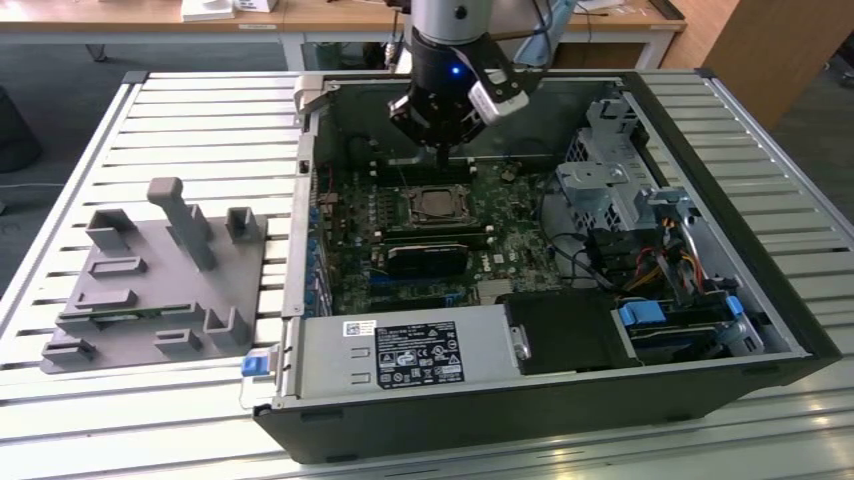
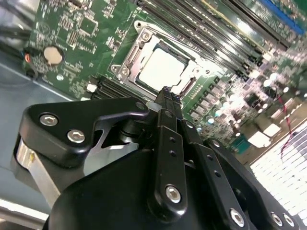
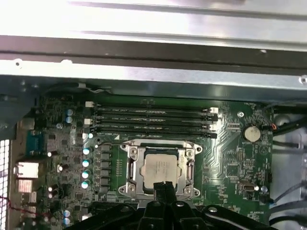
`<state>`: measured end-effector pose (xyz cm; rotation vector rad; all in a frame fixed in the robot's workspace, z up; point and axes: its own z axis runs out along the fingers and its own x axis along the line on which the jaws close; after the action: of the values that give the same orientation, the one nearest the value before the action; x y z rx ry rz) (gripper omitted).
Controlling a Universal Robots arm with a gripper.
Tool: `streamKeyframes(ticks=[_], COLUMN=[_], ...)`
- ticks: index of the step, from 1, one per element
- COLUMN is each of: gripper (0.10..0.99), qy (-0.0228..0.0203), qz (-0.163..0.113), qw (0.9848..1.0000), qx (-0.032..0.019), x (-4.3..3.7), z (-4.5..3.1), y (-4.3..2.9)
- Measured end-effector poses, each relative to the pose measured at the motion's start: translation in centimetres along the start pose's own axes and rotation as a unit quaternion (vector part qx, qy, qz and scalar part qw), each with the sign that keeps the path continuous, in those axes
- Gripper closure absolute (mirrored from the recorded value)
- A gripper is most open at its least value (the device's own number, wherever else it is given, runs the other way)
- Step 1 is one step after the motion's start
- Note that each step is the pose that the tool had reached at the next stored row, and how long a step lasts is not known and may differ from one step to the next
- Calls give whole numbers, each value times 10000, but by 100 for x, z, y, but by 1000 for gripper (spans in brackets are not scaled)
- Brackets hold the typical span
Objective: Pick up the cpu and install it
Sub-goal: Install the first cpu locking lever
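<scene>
The cpu [image 1: 434, 205] is a silver-grey square lying flat inside the metal socket frame [image 1: 407, 192] on the green motherboard, within the open computer case. In both wrist views the cpu [image 2: 162, 67] [image 3: 160, 168] sits level in the frame [image 3: 130, 165]. My gripper [image 1: 445, 155] hangs above the board, just toward the case's far wall from the socket and apart from the chip. Its black fingers are pressed together into one narrow tip [image 2: 166, 94] [image 3: 163, 185], with nothing between them.
Long black memory slots [image 3: 153, 120] run beside the socket toward the case wall [image 3: 153, 76]. A drive cage and cables [image 1: 627, 220] stand at the exterior view's right, and a power supply [image 1: 400, 355] is at the front. A grey fixture block [image 1: 154, 285] sits outside the case at the left.
</scene>
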<state>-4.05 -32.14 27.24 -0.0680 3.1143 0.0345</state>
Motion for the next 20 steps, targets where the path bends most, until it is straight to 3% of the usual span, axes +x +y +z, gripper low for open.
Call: streamKeyframes(ticks=[5,20], gripper=[980,980], qy=[8,8], qz=[-374,-384], qw=[9993,9993], qx=[-10,-12], x=[0,197], z=[1,4], y=[0,8])
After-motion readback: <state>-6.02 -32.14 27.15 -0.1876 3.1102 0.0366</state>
